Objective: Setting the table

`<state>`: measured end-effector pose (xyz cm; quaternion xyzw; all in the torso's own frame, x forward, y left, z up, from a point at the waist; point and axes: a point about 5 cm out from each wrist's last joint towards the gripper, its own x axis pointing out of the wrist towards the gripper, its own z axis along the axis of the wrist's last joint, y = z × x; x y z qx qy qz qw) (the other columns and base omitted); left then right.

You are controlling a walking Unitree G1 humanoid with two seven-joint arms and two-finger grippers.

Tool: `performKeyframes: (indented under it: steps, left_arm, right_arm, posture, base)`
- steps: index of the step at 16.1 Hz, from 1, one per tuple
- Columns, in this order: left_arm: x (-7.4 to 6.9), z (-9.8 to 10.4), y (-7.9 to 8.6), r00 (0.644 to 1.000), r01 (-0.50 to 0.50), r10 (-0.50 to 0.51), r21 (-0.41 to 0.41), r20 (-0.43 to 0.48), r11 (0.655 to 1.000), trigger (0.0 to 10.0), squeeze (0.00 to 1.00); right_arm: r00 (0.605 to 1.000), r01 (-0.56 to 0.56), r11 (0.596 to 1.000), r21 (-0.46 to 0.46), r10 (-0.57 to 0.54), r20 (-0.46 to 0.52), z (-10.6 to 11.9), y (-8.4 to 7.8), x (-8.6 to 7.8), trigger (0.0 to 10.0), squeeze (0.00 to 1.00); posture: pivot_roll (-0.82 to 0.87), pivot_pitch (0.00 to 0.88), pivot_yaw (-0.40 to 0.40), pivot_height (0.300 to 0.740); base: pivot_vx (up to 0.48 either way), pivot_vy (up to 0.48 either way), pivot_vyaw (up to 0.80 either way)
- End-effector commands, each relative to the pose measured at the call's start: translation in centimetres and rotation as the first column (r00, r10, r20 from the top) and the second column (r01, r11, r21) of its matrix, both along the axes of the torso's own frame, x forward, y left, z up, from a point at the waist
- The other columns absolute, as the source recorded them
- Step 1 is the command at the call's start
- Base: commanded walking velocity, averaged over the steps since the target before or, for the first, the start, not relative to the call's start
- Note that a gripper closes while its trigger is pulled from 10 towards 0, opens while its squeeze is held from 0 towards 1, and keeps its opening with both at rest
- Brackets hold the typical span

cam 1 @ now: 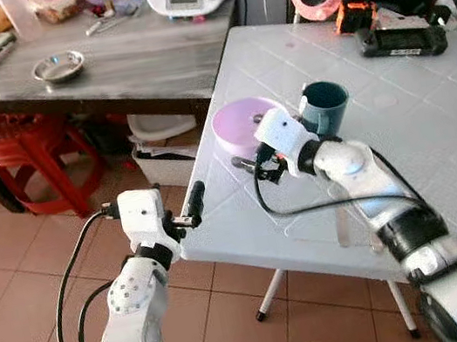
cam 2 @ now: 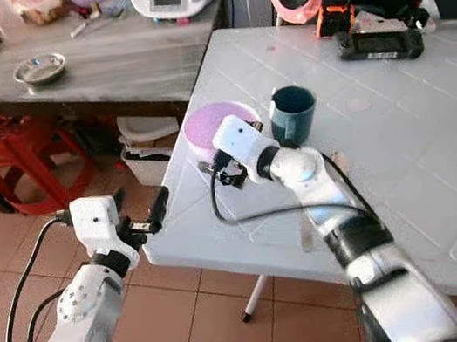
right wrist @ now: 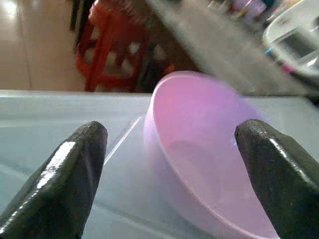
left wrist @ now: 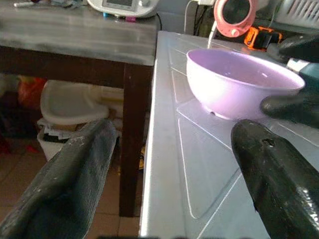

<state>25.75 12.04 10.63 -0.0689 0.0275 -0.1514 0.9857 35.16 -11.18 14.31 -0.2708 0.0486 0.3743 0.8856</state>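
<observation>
White table [cam 1: 433, 126]: bowl [cam 1: 238, 127] beside right tool [cam 1: 250, 165].

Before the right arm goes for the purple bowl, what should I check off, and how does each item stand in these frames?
1. Right gripper jaws open: ok, both black fingers spread wide.
2. Purple bowl lined up ahead of the right gripper: ok, it sits between the fingers' line of sight in the right wrist view.
3. Bowl empty: ok, nothing inside.
4. Bowl upright on the white table: ok, near the table's edge.
5. Teal mug clear of the bowl: cannot tell, it stands close beside it.
6. Left gripper out of the way: ok, open at the table edge, short of the bowl.
</observation>
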Motion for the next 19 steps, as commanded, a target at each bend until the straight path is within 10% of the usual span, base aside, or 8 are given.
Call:
performKeyframes:
  steps: [1, 5, 7, 19]
  left_arm:
    - [-0.2, 0.2, 0.1, 1.0, -0.005, 0.005, 0.002, 0.002, 1.0, 10.0, 0.0]
    - [-0.3, -0.1, 0.0, 0.999, -0.001, 0.001, -0.012, -0.037, 1.0, 10.0, 0.0]
    - [-0.2, -0.2, -0.1, 0.999, 0.011, -0.012, -0.013, -0.046, 1.0, 10.0, 0.0]
    - [-0.1, -0.4, 0.0, 0.997, 0.004, -0.005, -0.01, -0.072, 1.0, 10.0, 0.0]
  right_arm:
    - [1.0, -0.017, 0.999, -0.029, 0.016, -0.015, 0.1, -0.1, 0.3, 10.0, 0.0]
    - [0.995, -0.05, 0.995, -0.091, 0.042, -0.087, 0.6, -0.6, 1.9, 10.0, 0.0]
    - [0.992, -0.087, 0.983, -0.16, 0.071, -0.105, 0.9, -0.7, 2.5, 0.4, 0.0]
    - [0.956, -0.293, 0.807, -0.512, 0.233, -0.178, 0.0, -1.8, 2.6, 0.0, 0.0]
  posture:
    - [0.0, 0.037, 0.013, 0.74]
    - [-0.01, 0.045, 0.022, 0.74]
    - [-0.01, 0.043, 0.021, 0.74]
    - [-0.01, 0.035, 0.012, 0.74]
  base:
    - [0.0, 0.0, 0.0]
    - [0.0, 0.0, 0.0]
    - [0.0, 0.0, 0.0]
    - [0.0, 0.0, 0.0]
